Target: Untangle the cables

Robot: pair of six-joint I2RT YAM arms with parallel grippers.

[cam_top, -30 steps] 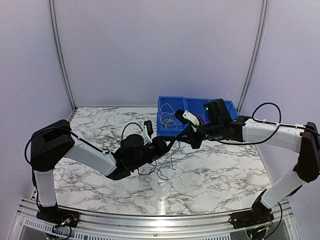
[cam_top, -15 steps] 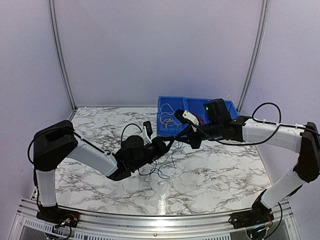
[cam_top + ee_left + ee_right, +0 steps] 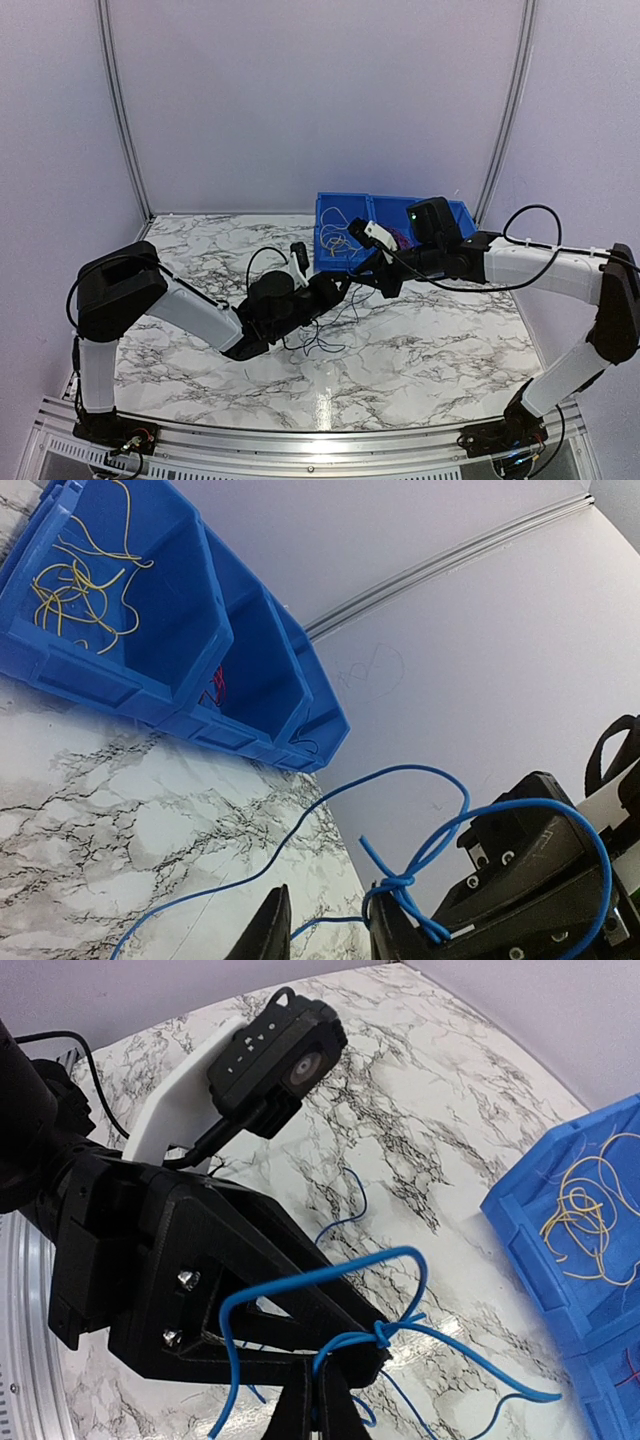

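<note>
A thin blue cable with a small knot [image 3: 380,1332] hangs between my two grippers above the marble table. The knot also shows in the left wrist view [image 3: 400,885], against my left gripper's right finger. My left gripper [image 3: 330,935] is open, with a strand of the blue cable crossing the gap between its jaws. My right gripper [image 3: 318,1415] is shut on the blue cable just below the knot. In the top view the left gripper [image 3: 338,287] and right gripper [image 3: 362,272] nearly meet, and loose blue strands [image 3: 325,330] trail down onto the table.
A row of blue bins [image 3: 390,225] stands at the back right of the marble table [image 3: 430,350]. One bin holds yellow wires [image 3: 80,580], the one beside it red wires [image 3: 215,685]. The bins also show in the right wrist view [image 3: 560,1250].
My left arm has shifted a little to the right, bringing its gripper closer to the right gripper. The right arm has stayed in place.
</note>
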